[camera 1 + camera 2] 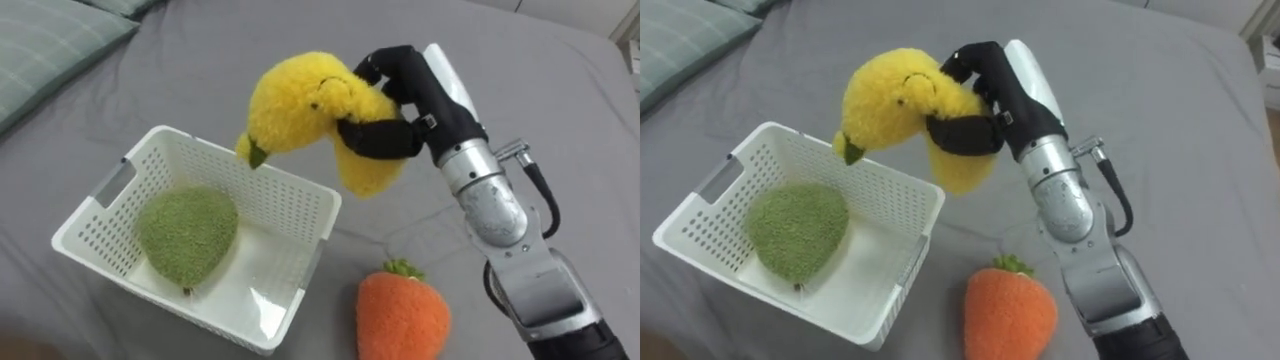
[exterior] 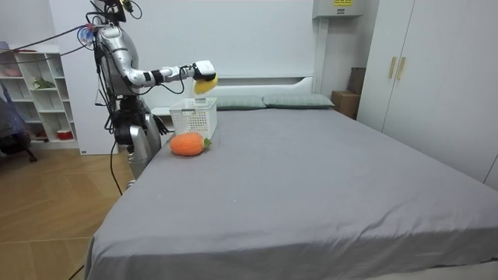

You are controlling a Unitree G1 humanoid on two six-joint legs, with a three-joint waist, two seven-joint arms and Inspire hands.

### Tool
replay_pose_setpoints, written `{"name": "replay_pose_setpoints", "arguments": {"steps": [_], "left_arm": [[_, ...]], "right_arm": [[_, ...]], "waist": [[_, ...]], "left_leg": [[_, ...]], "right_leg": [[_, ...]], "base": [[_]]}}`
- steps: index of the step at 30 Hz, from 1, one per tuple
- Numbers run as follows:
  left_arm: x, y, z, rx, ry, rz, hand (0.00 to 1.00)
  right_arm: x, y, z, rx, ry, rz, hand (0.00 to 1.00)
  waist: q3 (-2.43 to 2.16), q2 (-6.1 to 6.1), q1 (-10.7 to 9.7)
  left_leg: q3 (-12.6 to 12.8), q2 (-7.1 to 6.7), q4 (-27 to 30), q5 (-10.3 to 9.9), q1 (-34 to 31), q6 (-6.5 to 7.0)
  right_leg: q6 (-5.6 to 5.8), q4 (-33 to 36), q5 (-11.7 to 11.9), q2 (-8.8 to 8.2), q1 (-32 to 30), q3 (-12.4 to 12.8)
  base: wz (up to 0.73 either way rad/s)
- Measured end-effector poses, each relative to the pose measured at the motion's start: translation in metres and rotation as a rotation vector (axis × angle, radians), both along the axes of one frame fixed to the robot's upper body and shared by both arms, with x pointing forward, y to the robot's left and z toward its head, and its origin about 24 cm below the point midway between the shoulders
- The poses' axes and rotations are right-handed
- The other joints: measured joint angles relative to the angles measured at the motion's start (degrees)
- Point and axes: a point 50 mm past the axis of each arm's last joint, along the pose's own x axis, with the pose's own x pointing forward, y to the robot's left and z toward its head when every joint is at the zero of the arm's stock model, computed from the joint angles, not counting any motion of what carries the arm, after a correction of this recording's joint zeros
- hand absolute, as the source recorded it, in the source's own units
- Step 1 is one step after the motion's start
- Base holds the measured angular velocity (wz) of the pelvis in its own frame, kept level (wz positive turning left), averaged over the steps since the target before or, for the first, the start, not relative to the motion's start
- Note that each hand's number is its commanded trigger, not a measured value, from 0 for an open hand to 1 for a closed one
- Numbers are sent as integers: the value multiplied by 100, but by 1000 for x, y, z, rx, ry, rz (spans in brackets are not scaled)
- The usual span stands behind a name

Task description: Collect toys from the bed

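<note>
Over grey bed (image 1: 560, 90), right robot hand (image 1: 408, 92) clutches yellow plush (image 1: 300, 105) near white basket (image 1: 290, 207).

A grey bed (image 2: 311, 179) stands on wooden floor (image 2: 47, 210), wardrobe (image 2: 443, 78) and shelves (image 2: 35, 93) nearby.

Eye views: close above right hand (image 1: 415, 90), facing down.
Room view: far from hand, across bed (image 2: 311, 179).
Shared: hand, yellow toy (image 1: 300, 100), basket (image 1: 280, 200).

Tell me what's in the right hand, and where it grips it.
The yellow plush toy, with the right hand curled round its middle, above the white basket.
</note>
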Motion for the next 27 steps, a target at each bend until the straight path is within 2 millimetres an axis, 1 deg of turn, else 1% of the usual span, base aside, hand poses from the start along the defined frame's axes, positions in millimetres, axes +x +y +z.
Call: {"name": "replay_pose_setpoints", "arguments": {"steps": [2,3,4,5,6,7,11,16,19,27], "left_arm": [[3,-2,0,-10,-8,-6,0],[4,-4,0,-16,-6,-8,0],[3,-5,-1,-20,2,-6,0],[3,-6,-1,-22,7,-5,0],[2,-7,-2,-23,12,-3,0],[1,-7,-2,-23,17,-2,0],[-2,-6,-3,-22,32,4,0],[-3,-6,-3,-22,36,5,0],[-2,-6,-3,-16,37,-5,0],[-1,-7,-3,-14,36,-13,0]], "right_arm": [[-1,6,-3,-6,24,24,100],[-2,10,-5,-9,34,42,91],[-3,13,-6,-14,42,57,61],[-4,14,-7,-18,48,64,50],[-4,15,-8,-25,61,69,16],[-3,15,-9,-27,75,71,0],[-2,19,-14,-15,100,75,0],[-2,20,-20,-19,127,72,0],[-3,22,-22,-25,134,85,0],[-3,22,-22,-29,133,86,0]], "waist": [[0,0,68],[0,0,115],[0,1,149],[1,2,175],[3,3,199],[5,6,224],[11,14,330],[21,7,390],[54,-9,401],[53,-19,432]], "left_leg": [[-14,-7,5,0,-9,1],[-48,-17,16,1,-24,2],[-70,-24,23,1,-31,3],[-81,-28,24,1,-31,4],[-110,-36,25,3,-32,7],[-139,-43,28,6,-32,11],[-151,-48,32,6,-39,11],[-175,-54,14,5,-64,11],[-175,-54,29,6,-65,12],[-182,-57,23,5,-73,13]], "right_leg": [[4,-1,-2,-2,0,-29],[8,-1,-5,-12,2,-94],[11,0,-7,-19,5,-132],[12,1,-7,-21,7,-130],[12,2,-8,-23,14,-133],[17,2,-11,-27,23,-137],[26,2,-17,-30,24,-159],[27,2,-18,-35,7,-190],[28,1,-18,-49,0,-200],[28,1,-18,-48,-3,-231]], "base": [[4],[12],[10],[7],[8],[8],[2],[2],[0],[0]]}}
